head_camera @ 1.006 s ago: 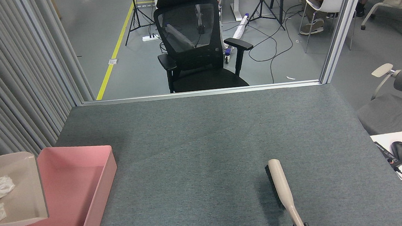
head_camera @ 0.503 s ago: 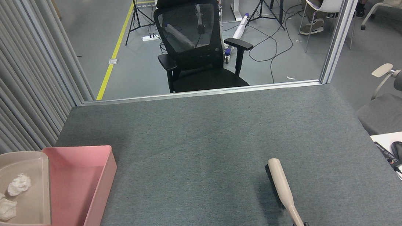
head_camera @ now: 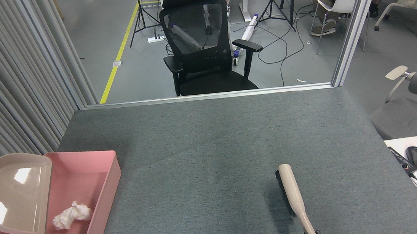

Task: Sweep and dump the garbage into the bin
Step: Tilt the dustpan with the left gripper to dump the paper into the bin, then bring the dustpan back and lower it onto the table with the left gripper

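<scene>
While dustpan (head_camera: 13, 195) tilts over bin (head_camera: 102, 203), garbage (head_camera: 71, 215) inside, brush (head_camera: 292, 195) apart, claws gripping both tools.

A: Where does the camera sit?

B: There is one view only, from the robot's head, high over the near edge of the grey desk (head_camera: 227, 157), facing forward and tilted down.

A: How near is it?

B: Close. The desk fills the lower half, with the pink bin (head_camera: 87, 205) at lower left. Beyond the far edge, a black office chair (head_camera: 201, 45) stands on the floor (head_camera: 116, 34).
</scene>
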{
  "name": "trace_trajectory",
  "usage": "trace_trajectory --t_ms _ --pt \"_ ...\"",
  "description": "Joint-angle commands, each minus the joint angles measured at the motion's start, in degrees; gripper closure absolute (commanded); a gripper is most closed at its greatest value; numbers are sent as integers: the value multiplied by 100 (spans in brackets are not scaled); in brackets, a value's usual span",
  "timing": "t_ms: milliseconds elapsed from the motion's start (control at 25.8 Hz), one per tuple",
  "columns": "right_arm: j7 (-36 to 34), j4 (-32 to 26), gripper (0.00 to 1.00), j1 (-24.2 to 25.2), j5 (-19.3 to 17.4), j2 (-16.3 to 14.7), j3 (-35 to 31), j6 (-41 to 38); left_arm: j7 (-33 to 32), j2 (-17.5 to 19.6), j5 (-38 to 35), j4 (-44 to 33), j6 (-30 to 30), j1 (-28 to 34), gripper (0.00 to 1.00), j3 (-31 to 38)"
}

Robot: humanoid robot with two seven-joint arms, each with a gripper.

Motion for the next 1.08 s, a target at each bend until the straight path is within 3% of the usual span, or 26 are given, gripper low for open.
trace_trajectory --t_ms 0,232,426,658,813,929,1045 --pt "0 0 78 -7 -4 -2 1 0 -13 -8 -13 44 101 -137 92 1" --pt "0 0 78 2 4 -2 1 0 -83 -8 1086 299 751 -313 92 1" --pt "-9 0 78 10 -4 7 -8 0 -162 -78 2360 0 1375 -287 92 -245" --pt "0 -71 77 -25 -13 -20 -25 17 -83 -834 3371 -2786 2825 329 92 -544" --pt "-8 -71 75 2 -13 -55 -192 -27 49 -1669 3125 -3762 3168 610 92 -605" --pt "-17 -71 75 28 -13 -11 -342 -115 49 -2205 1974 -4157 2922 1304 92 -614" --pt "-26 -71 75 46 -13 -2 -474 -141 49 -3075 1385 -4298 2825 1577 92 -614"
